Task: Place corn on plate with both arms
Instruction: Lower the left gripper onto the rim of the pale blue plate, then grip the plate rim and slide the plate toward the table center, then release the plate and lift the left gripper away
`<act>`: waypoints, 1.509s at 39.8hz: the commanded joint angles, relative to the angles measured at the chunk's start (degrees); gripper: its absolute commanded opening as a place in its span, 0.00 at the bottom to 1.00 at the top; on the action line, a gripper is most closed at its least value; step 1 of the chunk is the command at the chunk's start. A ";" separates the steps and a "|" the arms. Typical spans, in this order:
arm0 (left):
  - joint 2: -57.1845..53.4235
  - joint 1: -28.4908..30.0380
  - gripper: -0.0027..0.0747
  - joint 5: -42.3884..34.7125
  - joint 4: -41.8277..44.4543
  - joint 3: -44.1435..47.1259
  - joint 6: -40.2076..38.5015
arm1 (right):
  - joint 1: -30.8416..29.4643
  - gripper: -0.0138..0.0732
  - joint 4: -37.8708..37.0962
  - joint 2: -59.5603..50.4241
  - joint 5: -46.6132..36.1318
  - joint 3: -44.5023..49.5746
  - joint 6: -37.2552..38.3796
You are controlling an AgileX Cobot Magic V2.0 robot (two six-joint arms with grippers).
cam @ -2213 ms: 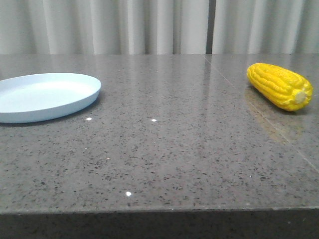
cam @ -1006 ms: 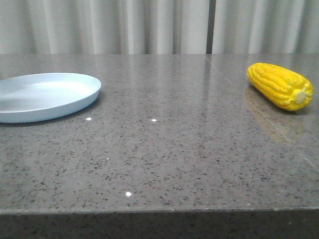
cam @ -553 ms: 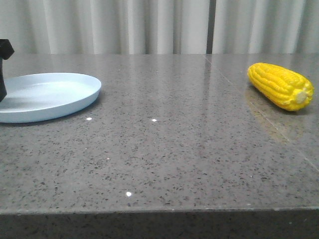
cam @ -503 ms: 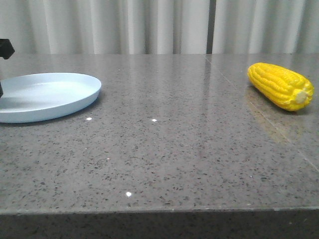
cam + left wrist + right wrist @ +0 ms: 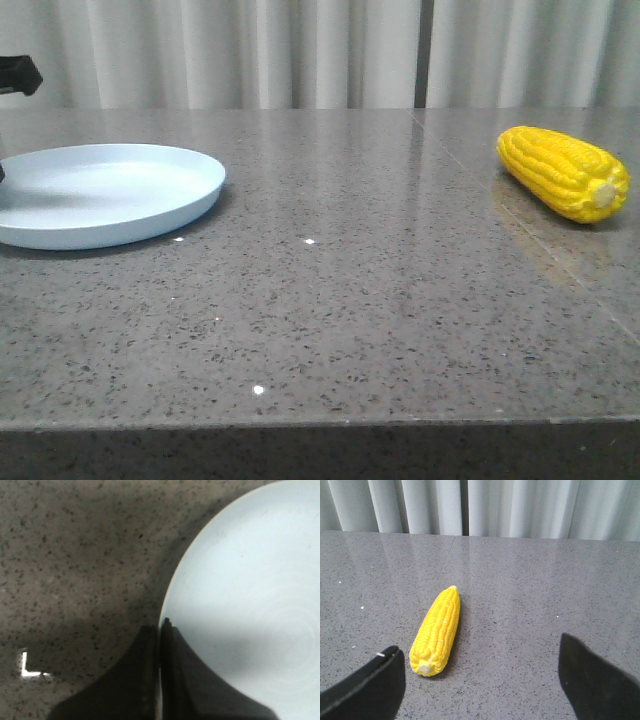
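So far the bright yellow glossy corn cob (image 5: 564,172) is lying untouched on the grey speckled worktop (image 5: 350,300), well apart from the round pale-blue plate (image 5: 105,193), whose rim the left hand (image 5: 161,680) is gripping while the right hand (image 5: 480,680) is hanging released near the cob.

We see the left gripper (image 5: 161,680) in its wrist view with both fingers pressed together, a thin pale rim edge pinched between them; jaws closed on the plate (image 5: 240,605) rim. In the front view only a dark bit of the left arm (image 5: 18,75) shows, at the table's far left edge. The right gripper (image 5: 480,680) hangs above the table, fingers (image 5: 365,687) spread wide apart, nothing between them, near the right edge.
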 commanded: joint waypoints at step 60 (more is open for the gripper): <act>-6.58 -8.38 0.54 -6.91 -8.44 -4.94 6.40 | -0.33 0.90 0.29 0.81 -4.47 -1.87 -0.30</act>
